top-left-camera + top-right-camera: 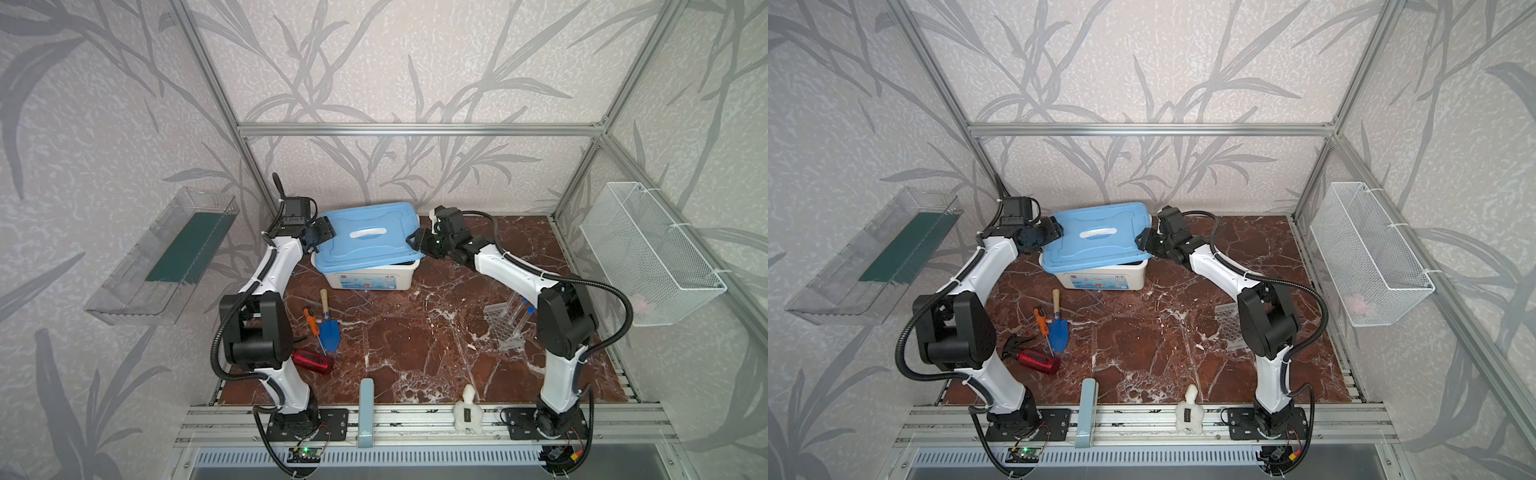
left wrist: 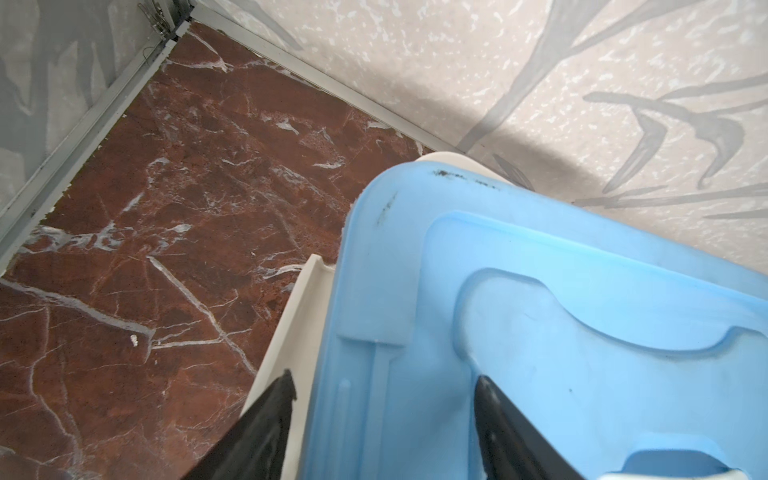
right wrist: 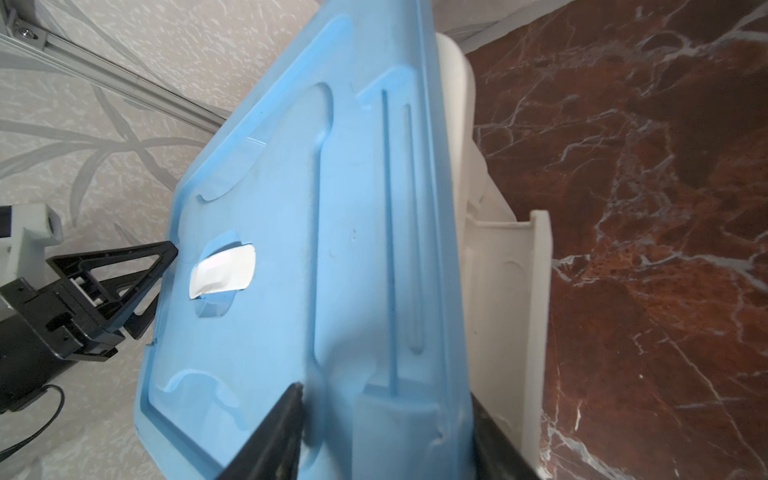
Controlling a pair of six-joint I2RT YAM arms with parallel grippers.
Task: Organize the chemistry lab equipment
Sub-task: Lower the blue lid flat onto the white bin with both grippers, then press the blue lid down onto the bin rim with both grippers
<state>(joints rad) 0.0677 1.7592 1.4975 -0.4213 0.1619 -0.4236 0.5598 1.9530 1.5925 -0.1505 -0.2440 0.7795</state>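
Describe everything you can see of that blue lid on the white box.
The blue lid is plastic, rectangular with rounded corners, moulded ridges and a white handle at its centre. It lies skewed on the white box, a dark gap under one corner. The left pincer and right pincer, both open, straddle its short ends.

Open middle, crowded edges
I can pass freely over the bare centre of the marble table (image 1: 415, 336). The white bin (image 1: 370, 279) with its skewed blue lid (image 1: 365, 239) blocks the back. The blue trowel (image 1: 329, 332) and orange-handled screwdriver (image 1: 311, 319) lie left, and the clear perforated rack (image 1: 503, 330) stands right.
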